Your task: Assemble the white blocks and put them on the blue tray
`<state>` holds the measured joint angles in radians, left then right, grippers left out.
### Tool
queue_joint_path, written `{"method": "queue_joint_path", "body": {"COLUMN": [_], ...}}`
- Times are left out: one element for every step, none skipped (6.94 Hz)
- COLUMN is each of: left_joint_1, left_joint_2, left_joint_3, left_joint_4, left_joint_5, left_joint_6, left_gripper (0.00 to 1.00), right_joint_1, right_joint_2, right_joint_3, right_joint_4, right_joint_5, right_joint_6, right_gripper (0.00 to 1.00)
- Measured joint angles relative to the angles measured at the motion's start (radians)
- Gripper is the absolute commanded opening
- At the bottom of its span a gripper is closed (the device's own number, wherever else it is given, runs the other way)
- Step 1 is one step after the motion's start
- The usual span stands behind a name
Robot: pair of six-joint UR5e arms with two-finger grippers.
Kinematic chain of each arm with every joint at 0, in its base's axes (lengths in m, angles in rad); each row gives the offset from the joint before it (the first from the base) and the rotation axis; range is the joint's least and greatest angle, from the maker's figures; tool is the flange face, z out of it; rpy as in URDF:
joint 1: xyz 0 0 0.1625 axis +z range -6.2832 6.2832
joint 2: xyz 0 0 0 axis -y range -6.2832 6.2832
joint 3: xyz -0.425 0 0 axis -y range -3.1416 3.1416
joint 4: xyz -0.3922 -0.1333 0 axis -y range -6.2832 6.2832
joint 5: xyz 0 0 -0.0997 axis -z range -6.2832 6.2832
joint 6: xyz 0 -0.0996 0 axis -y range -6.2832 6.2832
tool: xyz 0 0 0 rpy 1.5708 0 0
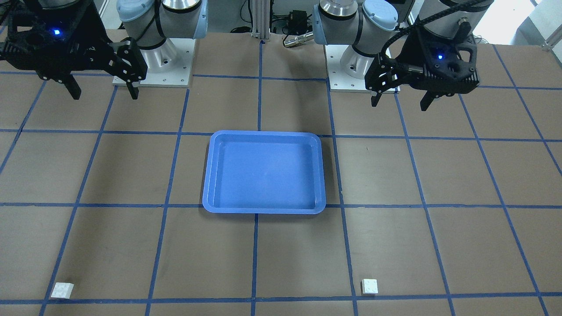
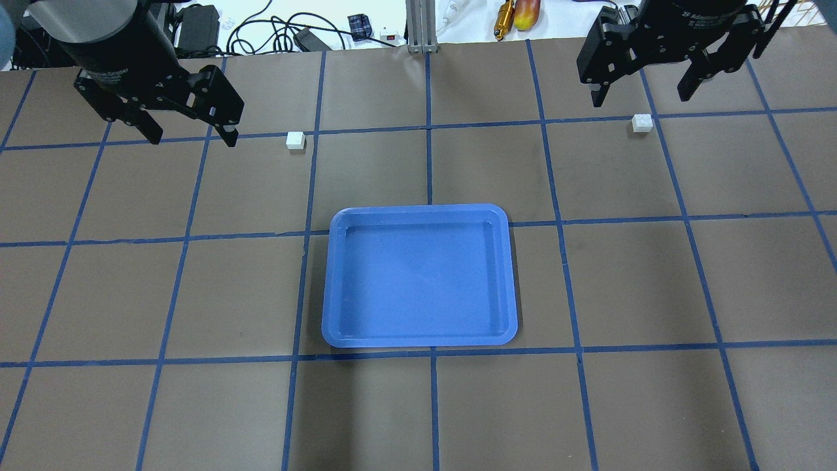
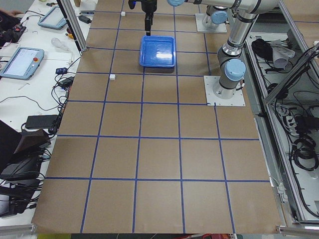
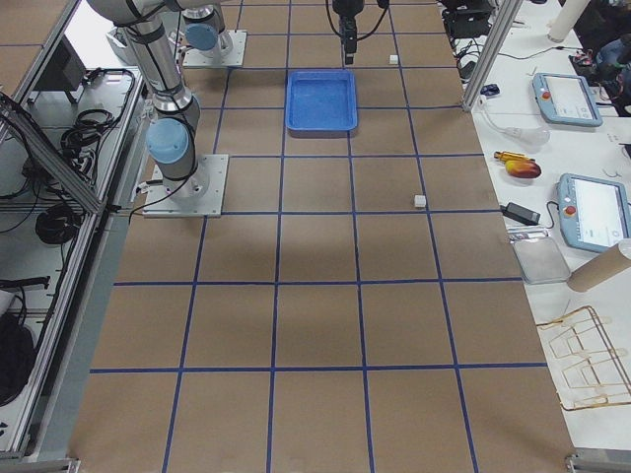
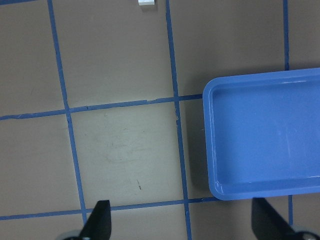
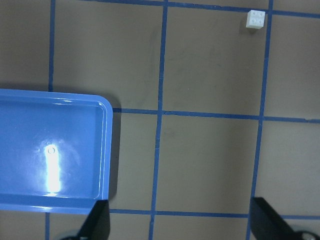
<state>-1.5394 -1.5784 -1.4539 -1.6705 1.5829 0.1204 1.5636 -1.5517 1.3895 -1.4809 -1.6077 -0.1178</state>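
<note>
The blue tray lies empty at the table's middle. It also shows in the front view. One white block sits on the far side, left of the tray, to the right of my left gripper. The other white block sits far right, just below my right gripper. Both grippers are open, empty and held above the table. The left wrist view shows its block at the top edge and the tray on the right. The right wrist view shows its block at the top right.
The brown table carries a grid of blue tape lines. The arm bases stand on the robot's side. Cables and small tools lie beyond the far edge. Tablets lie on the side bench.
</note>
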Motion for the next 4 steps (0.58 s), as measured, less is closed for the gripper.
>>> {"method": "queue_joint_path", "body": {"left_joint_1": [0.000, -0.001, 0.000, 0.005], "left_joint_2": [0.000, 0.000, -0.003, -0.017], "left_joint_3": [-0.001, -0.001, 0.000, 0.006], "left_joint_4": [0.000, 0.000, 0.000, 0.001], "left_joint_5": [-0.002, -0.002, 0.000, -0.001], "left_joint_6": [-0.001, 0.000, 0.002, 0.003], "left_gripper": [1.00, 1.00, 1.00, 1.00], "right_joint_1": [-0.047, -0.109, -0.168, -0.220], "right_joint_2": [0.010, 0.023, 0.036, 0.069], "right_joint_3": [0.000, -0.001, 0.000, 0.002], "right_joint_4": [-0.014, -0.039, -0.059, -0.082], "right_joint_5": [0.020, 0.060, 0.093, 0.107], "right_joint_6": [-0.104, -0.233, -0.421, -0.601], "right_gripper": [1.00, 1.00, 1.00, 1.00]}}
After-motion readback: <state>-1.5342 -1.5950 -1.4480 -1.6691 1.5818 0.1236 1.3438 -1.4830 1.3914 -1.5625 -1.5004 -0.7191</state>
